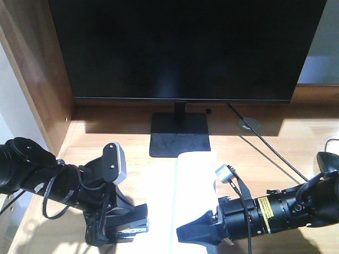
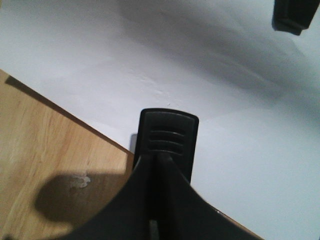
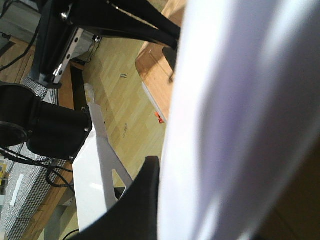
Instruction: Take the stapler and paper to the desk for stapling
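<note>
The black stapler (image 1: 135,222) is clamped in my left gripper (image 1: 124,228) at the front left of the desk (image 1: 238,153). In the left wrist view its ribbed end (image 2: 168,127) sticks out past the shut left gripper (image 2: 157,156) and hovers over the paper (image 2: 210,75). The white paper (image 1: 193,182) lies in front of the monitor stand, and its near edge curves up. My right gripper (image 1: 183,233) is shut on that edge. In the right wrist view the paper (image 3: 225,125) fills the frame beside one black finger (image 3: 142,200); the other finger is hidden behind it.
A large black monitor (image 1: 180,47) on a square stand (image 1: 179,135) takes up the back of the desk. A dark cable (image 1: 265,145) runs from the monitor's lower edge past a round grommet (image 1: 247,124) to the right. The brown side panel (image 1: 37,79) walls the left. The right gripper's tip (image 2: 295,15) shows nearby.
</note>
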### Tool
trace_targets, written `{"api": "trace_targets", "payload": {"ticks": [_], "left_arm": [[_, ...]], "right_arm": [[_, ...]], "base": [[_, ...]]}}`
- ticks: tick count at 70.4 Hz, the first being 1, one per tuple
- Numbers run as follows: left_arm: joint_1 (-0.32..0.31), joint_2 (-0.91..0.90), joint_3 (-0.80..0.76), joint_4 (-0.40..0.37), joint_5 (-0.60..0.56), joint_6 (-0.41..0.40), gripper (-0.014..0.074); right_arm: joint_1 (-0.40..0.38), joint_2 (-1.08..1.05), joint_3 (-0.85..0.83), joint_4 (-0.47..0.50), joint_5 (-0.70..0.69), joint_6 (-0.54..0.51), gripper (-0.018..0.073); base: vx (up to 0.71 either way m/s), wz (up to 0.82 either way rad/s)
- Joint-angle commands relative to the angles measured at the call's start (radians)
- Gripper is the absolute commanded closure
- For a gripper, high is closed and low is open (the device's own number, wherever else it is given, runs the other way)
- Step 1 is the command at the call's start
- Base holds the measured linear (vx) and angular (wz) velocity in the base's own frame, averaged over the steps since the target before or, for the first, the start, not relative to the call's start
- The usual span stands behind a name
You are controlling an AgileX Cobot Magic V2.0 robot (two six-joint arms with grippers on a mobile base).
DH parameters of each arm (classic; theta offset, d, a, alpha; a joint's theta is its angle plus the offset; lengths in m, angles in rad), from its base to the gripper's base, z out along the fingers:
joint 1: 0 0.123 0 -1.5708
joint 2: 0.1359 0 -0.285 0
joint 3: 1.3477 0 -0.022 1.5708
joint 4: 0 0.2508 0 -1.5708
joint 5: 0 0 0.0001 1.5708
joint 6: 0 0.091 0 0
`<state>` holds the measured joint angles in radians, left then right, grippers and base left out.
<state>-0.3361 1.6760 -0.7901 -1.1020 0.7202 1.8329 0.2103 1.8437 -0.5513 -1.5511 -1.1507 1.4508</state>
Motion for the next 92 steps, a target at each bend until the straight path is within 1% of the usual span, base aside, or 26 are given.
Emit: {"api": "trace_targets", "payload": {"ticks": [1, 5, 9, 22, 33, 40, 54, 67, 77, 92], "left_arm": [[-0.004, -0.029, -0.021, -0.041, 0.029, -0.001, 0.0603], [-0.004, -0.029, -0.021, -0.041, 0.029, -0.001, 0.0603], [-0.004, -0.029, -0.021, -0.041, 0.029, -0.001, 0.0603], [-0.004, -0.029, -0.021, -0.041, 0.029, -0.001, 0.0603], [-0.004, -0.029, -0.021, -0.041, 0.029, -0.001, 0.0603], [-0.004, -0.029, -0.021, -0.041, 0.029, -0.001, 0.0603], [-0.004, -0.029, -0.021, -0.041, 0.029, -0.001, 0.0603], [-0.004, -0.029, -0.021, -0.041, 0.029, -0.001, 0.0603], [-0.004, -0.029, -0.021, -0.041, 0.029, -0.001, 0.0603], [-0.004, -0.029, -0.021, -0.041, 0.029, -0.001, 0.0603]], "right_arm": [[-0.002, -0.042, -0.015, 0.014, -0.066, 0.042, 0.0562], [-0.002, -0.042, -0.015, 0.017, 0.01, 0.087, 0.0562], [-0.002, -0.042, -0.015, 0.017, 0.049, 0.095, 0.0562], [-0.002, -0.042, -0.015, 0.036, 0.029, 0.084, 0.0562], [-0.002, -0.042, -0.015, 0.082, 0.028, 0.084, 0.0562], [-0.002, -0.042, -0.015, 0.102, -0.006, 0.084, 0.0562], [-0.002, -0.042, -0.015, 0.113, -0.123, 0.079, 0.0562], [-0.001, -0.042, -0.015, 0.114, -0.139, 0.079, 0.0562], [-0.001, -0.042, -0.015, 0.11, -0.189, 0.077, 0.0562], [-0.001, -0.042, -0.015, 0.04, -0.193, 0.067, 0.0562]], "base": [[0.0, 0.0], [0.0, 0.0], [0.0, 0.0], [0.0, 0.0], [0.0, 0.0], [0.0, 0.0], [0.0, 0.0], [0.0, 0.0], [0.0, 0.0], [0.0, 0.0]]}}
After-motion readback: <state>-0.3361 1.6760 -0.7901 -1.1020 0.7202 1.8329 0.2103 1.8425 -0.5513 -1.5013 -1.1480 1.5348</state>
